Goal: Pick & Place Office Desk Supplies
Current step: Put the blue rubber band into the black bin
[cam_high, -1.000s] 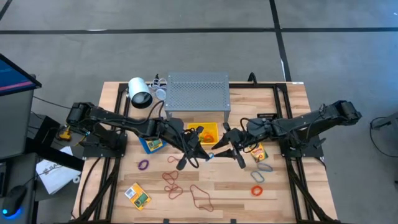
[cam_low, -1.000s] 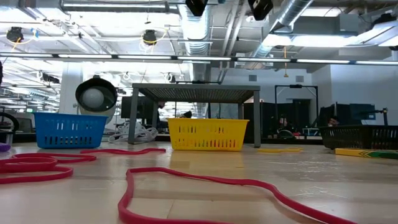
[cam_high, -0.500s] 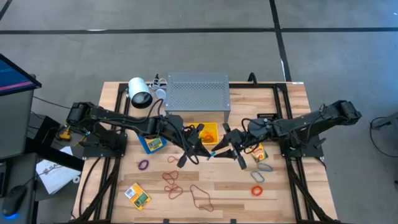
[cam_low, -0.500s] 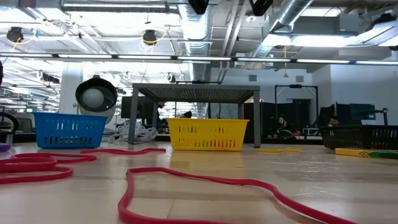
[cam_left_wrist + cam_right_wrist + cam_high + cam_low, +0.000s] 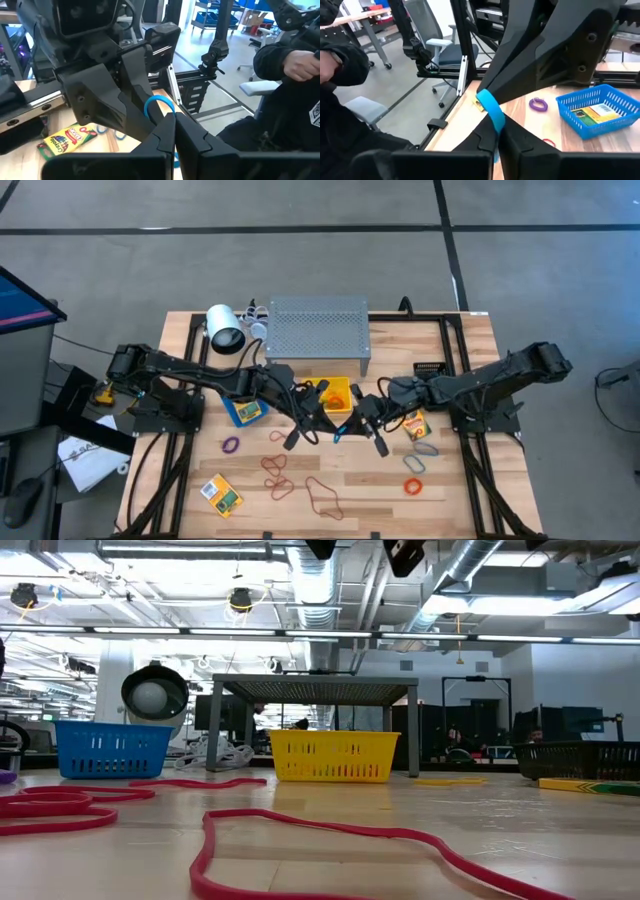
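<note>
Your two arms reach inward and meet above the wooden counter [image 5: 460, 340]: left claw [image 5: 322, 423] and right claw [image 5: 348, 428] each pinch the thin blue rubber band [image 5: 491, 108].

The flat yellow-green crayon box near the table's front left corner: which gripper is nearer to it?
Left. The left gripper is at mid-table, up and right of the crayon box; the right gripper sits farther right.

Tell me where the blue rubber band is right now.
In the high view the blue rubber band is at the table's middle, just in front of the yellow bin, pinched between the left gripper and the right gripper.
</note>
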Robot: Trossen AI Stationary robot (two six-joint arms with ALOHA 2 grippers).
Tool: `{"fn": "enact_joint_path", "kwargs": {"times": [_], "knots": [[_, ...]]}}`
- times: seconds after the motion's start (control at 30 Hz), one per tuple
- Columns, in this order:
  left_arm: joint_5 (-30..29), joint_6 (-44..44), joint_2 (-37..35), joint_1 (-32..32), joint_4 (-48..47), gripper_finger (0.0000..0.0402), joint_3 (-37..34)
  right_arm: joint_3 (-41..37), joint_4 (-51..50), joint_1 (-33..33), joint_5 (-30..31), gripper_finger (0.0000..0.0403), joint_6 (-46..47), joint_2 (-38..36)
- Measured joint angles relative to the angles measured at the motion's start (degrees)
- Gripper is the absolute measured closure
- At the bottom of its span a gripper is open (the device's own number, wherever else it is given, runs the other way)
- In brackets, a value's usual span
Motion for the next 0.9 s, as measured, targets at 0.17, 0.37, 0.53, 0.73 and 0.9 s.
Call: {"fn": "enact_joint_path", "kwargs": {"times": [0.17, 0.37, 0.53, 0.73, 0.9], "knots": [[0.02, 0.00, 0.00, -0.02, 0.00, 0.0401, 0.02, 0.00, -0.06, 0.08, -1.02, 0.0401, 0.26, -0.41], [-0.01, 0.00, 0.00, 0.00, -0.05, 0.0401, 0.02, 0.00, -0.41, 0.08, -1.14, 0.0402, 0.92, -0.41], [-0.04, -1.07, -0.01, 0.00, -0.13, 0.0400, 0.02, 0.00, -2.03, 0.04, -1.09, 0.0402, 2.07, -1.22], [-0.75, -1.10, -2.92, 0.51, -1.59, 0.0387, -0.10, 0.02, -4.86, -0.05, 0.53, 0.0402, 2.61, -5.56], [-3.02, -1.09, -7.44, 1.44, -2.80, 0.0364, 0.04, 0.06, -10.17, -0.03, 3.12, 0.0403, 2.96, -10.53]]}}
